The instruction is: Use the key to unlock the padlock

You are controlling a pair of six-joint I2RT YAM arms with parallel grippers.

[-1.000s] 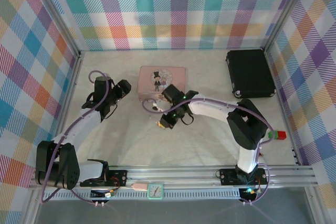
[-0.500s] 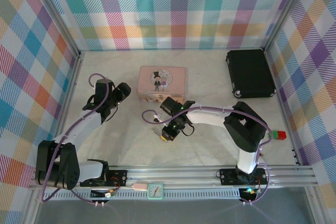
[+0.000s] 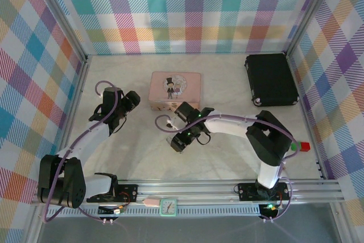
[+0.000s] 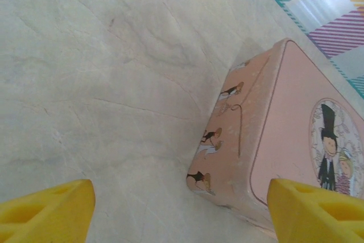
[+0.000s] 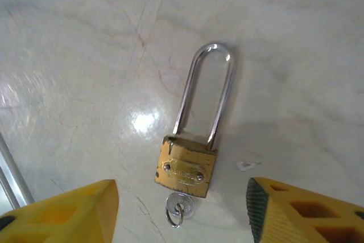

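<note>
— Where's the padlock [image 5: 185, 166]?
— Flat on the table [image 5: 68, 55], just ahead of the right pincer [image 5: 182, 229], centred between its yellow fingers [image 5: 62, 209]. The shackle [image 5: 205, 92] points away, and the key [image 5: 177, 210] sits in the near end.
— And the pincer?
— Spread wide, touching nothing. The left pincer [image 4: 179, 217] gapes too, empty, with the pink tin [image 4: 284, 129] ahead by its right finger.

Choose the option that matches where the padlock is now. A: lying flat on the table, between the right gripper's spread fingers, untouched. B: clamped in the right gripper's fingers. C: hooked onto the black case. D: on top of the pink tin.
A: the right wrist view shows the padlock flat on the table, the right gripper open with its yellow fingers well clear on either side.
</note>
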